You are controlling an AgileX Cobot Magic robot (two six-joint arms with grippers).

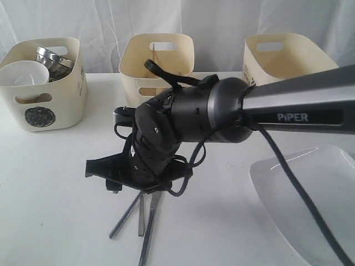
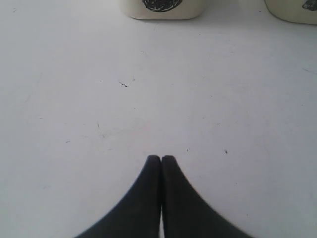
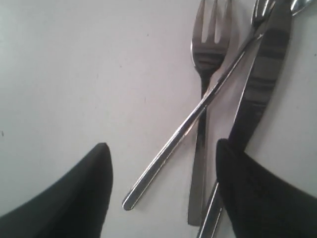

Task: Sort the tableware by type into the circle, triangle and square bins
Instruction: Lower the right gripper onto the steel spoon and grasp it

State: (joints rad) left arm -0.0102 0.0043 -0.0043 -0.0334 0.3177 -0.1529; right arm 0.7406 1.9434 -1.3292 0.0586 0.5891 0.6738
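Note:
Several steel pieces of cutlery (image 1: pixel 142 217) lie fanned on the white table under my right gripper (image 1: pixel 138 176). In the right wrist view the fork (image 3: pixel 205 69) lies flat with a slim steel handle (image 3: pixel 184 133) crossing it, and the knife (image 3: pixel 263 74) is beside them. My right gripper (image 3: pixel 162 146) is open, its fingers straddling the handle ends without touching. The circle bin (image 1: pixel 47 88) holds a white bowl (image 1: pixel 23 75) and steel mugs (image 1: pixel 52 60). A white plate (image 1: pixel 313 194) lies at the right. My left gripper (image 2: pixel 161 158) is shut and empty over bare table.
Two more cream bins stand at the back, the middle bin (image 1: pixel 158 58) and the right bin (image 1: pixel 283 55); my right arm (image 1: pixel 288 108) hides their marks. The left wrist view shows the circle-marked bin (image 2: pixel 161 7) and another bin corner (image 2: pixel 292 12) ahead.

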